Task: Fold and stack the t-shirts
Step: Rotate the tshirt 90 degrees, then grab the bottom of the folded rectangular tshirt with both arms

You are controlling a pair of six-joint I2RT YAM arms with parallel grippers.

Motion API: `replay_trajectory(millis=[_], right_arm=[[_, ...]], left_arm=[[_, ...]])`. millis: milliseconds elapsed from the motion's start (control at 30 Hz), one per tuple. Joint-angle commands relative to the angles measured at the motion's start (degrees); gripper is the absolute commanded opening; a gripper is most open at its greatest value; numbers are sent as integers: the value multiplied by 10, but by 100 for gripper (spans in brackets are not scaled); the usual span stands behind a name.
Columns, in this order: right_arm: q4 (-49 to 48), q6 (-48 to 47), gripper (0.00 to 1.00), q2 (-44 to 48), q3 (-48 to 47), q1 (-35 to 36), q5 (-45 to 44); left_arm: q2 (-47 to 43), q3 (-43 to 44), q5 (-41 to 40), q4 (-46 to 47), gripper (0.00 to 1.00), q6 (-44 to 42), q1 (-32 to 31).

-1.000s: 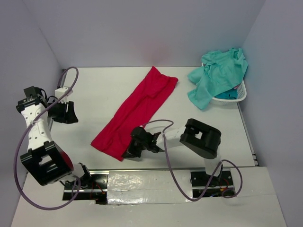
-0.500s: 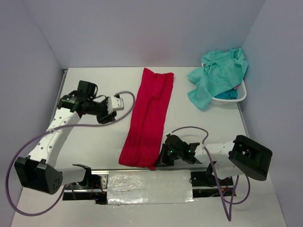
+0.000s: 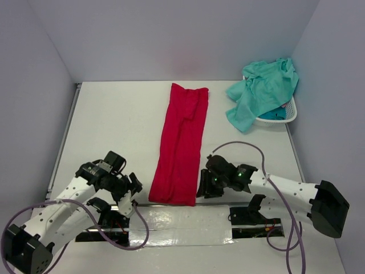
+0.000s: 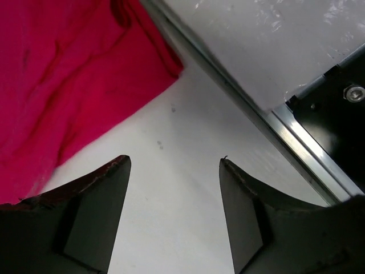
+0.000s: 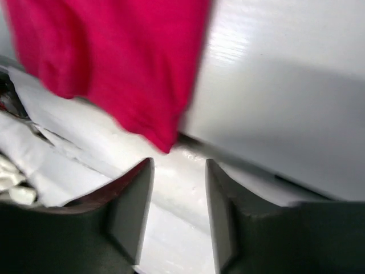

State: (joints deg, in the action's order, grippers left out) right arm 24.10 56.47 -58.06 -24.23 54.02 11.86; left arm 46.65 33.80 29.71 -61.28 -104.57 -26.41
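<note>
The red shirt (image 3: 181,142) lies as a long folded strip on the table (image 3: 114,125), with its near hem between the two grippers. The left gripper (image 3: 132,188) sits just left of that hem, fingers apart over bare table. The right gripper (image 3: 201,191) sits just right of it, fingers spread and empty, the shirt's corner just ahead of their tips. Well beyond the right gripper, a mint-teal shirt (image 3: 263,88) drapes over a white basket (image 3: 288,116) holding a darker teal shirt (image 3: 274,114).
</note>
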Motion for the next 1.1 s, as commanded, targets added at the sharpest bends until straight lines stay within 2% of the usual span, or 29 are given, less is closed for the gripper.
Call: replay_trajectory(millis=[0,33,67,133,200,267,300,333,400,433,600,733,833,933,1033,1067], right_arm=[[152,-66,47,19,-154,13,-101],[153,-73,37,6,-181,20,-111],[144,-86,16,-12,-206,25,-116],[86,-105,1,-91,-269,36,-87],[65,-129,0,-161,-336,47,-72],[76,-141,0,-272,-390,55,-72],[89,-154,0,-306,-443,60,-71],[94,-159,0,-366,-468,67,-68],[94,-161,0,-409,-511,71,-63],[88,-159,0,-422,-515,71,-59],[46,-145,0,-463,-510,71,-41],[36,-134,0,-477,-493,74,-34],[31,-129,0,-468,-469,75,-40],[11,-126,0,-467,-451,76,-31],[2,-132,0,-481,-450,77,-10],[-7,-131,0,-483,-445,77,-3]], left_arm=[[-13,-29,78,46,75,-125,-1],[-5,-33,84,50,74,-126,-2],[2,-38,83,55,71,-116,-2],[23,-40,68,58,63,-101,-3],[35,-42,60,52,60,-99,-2],[33,-46,69,44,64,-114,-2],[28,-50,76,40,76,-127,-2],[27,-58,89,45,82,-152,-4],[32,-61,94,75,96,-142,-21],[37,-61,82,101,98,-132,-32],[89,-70,18,147,97,-132,-121],[125,-76,2,250,91,-61,-163],[163,-68,-10,260,85,-77,-174],[180,-80,-22,255,71,-77,-181],[186,-81,-18,255,47,-83,-192],[187,-81,-13,252,28,-80,-198]])
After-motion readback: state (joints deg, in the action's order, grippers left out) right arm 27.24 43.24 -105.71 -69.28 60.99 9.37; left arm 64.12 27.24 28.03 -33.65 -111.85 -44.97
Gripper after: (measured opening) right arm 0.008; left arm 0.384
